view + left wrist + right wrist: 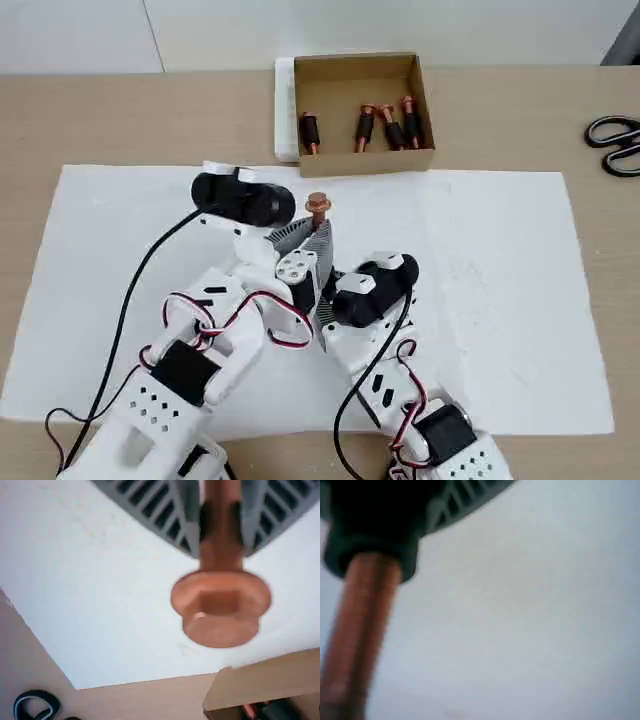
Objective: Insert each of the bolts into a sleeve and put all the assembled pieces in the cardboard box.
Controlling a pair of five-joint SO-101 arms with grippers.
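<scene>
1. Left claw (308, 238) over the white paper sheet (500, 280); clenched on a copper bolt (318, 206); bolt held clear of the sheet, flanged head poking out past the claw's tip toward the box.
2. Right claw (390, 505) close against the left one; grasping a black sleeve (370, 530); the bolt's shank sticks out of the sleeve's end.
3. Cardboard box (350, 160) on the wooden table (130, 110), just beyond the sheet's far edge; four sleeved bolts (366, 125) lie inside, one apart on the left, three close together on the right.
4. Scissors (615, 140) at the table's right edge, well apart from the box.
</scene>
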